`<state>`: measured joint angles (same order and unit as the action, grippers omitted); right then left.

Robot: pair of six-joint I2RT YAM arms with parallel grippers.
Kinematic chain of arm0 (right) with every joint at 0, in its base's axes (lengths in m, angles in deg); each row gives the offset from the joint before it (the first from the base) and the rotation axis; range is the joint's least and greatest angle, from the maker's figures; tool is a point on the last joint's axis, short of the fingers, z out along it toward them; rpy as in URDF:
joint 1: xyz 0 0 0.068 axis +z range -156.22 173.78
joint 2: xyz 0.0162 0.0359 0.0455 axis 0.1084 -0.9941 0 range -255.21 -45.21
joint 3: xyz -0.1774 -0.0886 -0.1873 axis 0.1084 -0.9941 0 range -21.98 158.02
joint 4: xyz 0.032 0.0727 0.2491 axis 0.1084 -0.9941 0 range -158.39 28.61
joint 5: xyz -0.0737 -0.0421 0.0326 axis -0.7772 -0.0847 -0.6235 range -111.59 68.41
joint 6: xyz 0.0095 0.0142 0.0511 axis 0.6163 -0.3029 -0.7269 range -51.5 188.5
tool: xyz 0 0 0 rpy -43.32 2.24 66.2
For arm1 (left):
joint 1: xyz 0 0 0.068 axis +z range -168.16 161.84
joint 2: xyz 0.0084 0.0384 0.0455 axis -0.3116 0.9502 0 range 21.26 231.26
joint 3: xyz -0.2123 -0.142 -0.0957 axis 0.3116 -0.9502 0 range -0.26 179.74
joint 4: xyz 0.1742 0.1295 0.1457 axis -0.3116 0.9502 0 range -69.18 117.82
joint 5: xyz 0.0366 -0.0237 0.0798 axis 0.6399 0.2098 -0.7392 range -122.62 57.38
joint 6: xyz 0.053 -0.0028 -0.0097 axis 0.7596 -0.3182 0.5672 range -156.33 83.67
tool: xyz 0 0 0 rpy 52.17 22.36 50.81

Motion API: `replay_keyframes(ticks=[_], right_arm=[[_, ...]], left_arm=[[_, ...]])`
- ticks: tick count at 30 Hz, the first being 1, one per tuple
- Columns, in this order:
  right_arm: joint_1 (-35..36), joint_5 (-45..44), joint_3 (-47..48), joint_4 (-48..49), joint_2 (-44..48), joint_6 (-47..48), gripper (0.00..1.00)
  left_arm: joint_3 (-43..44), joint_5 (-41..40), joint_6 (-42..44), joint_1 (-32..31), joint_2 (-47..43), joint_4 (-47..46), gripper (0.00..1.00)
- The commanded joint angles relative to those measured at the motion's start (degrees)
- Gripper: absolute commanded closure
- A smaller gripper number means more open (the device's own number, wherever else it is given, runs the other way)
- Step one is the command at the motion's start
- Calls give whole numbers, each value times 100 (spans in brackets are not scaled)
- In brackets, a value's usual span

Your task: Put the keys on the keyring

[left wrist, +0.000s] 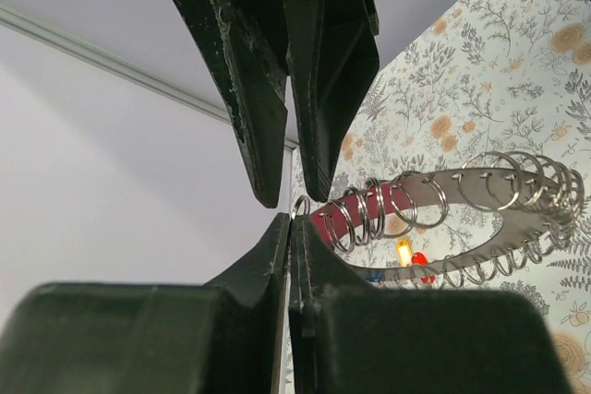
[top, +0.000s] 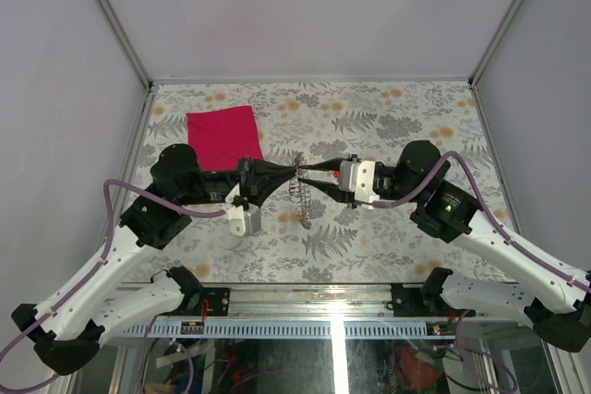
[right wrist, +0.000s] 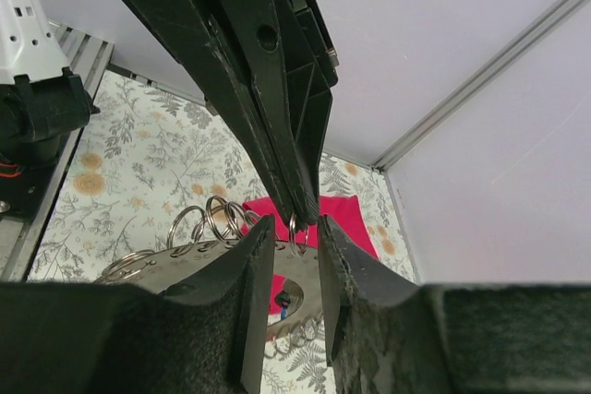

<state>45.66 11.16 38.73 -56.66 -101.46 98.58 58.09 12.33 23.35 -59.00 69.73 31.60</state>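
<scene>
Clamping left jaws shut on the end loop of the keyring (left wrist: pixel 462 186), suspending it above the surface (top: pixel 369 237) between both arms, straddling that loop with right jaws slightly parted, risking slippage if pulling unevenly.

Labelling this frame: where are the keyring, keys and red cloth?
keyring (left wrist: pixel 457 186), left wrist view, on its flat metal band.
keys (left wrist: pixel 404 250), left wrist view, yellow head.
red cloth (top: pixel 223 137), top view, its middle.
</scene>
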Motion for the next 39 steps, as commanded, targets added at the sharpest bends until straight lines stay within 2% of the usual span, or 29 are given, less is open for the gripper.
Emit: replay_keyframes(ticks=[1, 17, 19, 23, 27, 35, 39], right_arm=[[75, -257, 283, -69, -37, 224, 69], [112, -410, 367, -208, -188, 365, 77], [121, -418, 384, -222, -208, 370, 81], [131, -523, 444, -372, -255, 407, 100], [134, -701, 370, -360, -197, 286, 100], [134, -1146, -178, 655, 209, -422, 100], [117, -1370, -562, 1290, 348, -731, 100]], left_arm=[[267, -53, -70, -27, -35, -305, 100], [274, 5, -114, -22, -45, -305, 100], [276, 12, -125, -23, -47, -305, 100], [297, -24, -176, -25, -65, -305, 100], [326, -75, -285, -21, -91, -305, 100], [171, -182, -746, -25, -345, -305, 64], [-43, -513, -1341, -27, -605, -391, 54]])
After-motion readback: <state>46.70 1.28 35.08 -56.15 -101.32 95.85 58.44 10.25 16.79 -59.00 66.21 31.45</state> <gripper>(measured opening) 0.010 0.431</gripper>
